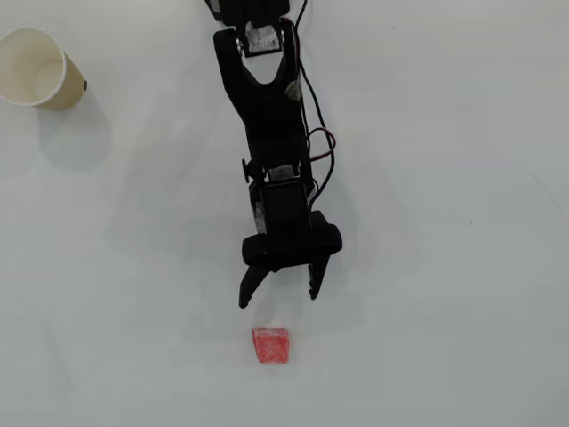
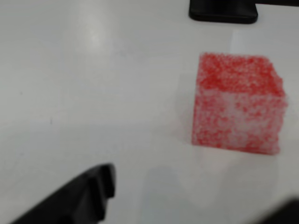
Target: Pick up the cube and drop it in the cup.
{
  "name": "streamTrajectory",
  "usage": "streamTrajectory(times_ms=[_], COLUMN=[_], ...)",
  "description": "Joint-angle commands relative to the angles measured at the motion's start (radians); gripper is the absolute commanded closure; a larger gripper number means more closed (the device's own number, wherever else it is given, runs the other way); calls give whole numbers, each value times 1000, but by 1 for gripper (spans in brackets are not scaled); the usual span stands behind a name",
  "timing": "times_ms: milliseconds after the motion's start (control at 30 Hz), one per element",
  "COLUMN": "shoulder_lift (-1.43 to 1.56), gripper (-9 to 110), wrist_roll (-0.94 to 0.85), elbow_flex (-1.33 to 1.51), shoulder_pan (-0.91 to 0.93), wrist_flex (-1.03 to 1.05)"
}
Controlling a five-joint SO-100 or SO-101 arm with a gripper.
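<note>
The small red speckled cube (image 1: pixel 271 345) sits on the white table near the bottom middle of the overhead view. In the wrist view the cube (image 2: pixel 238 105) fills the right side, resting on the table. My black gripper (image 1: pixel 278 298) is open and empty, its fingertips pointing down the picture, a short way above the cube and not touching it. One dark fingertip (image 2: pixel 79 200) shows at the bottom left of the wrist view. The cream paper cup (image 1: pixel 36 68) stands upright at the top left of the overhead view, far from the gripper, with its white inside showing.
The black arm (image 1: pixel 267 116) runs from the top middle of the overhead view down to the gripper, with wires along its right side. A dark object (image 2: pixel 223 11) shows at the top edge of the wrist view. White table (image 1: pixel 444 267) lies all around.
</note>
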Motion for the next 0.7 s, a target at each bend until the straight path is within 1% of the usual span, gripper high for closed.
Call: streamTrajectory(times_ms=[0,667], shoulder_lift=[28,-87], gripper=[60,60], wrist_roll=[-11,-2], elbow_flex=[-138,-250], shoulder_pan=[18,101], wrist_flex=[-43,-44])
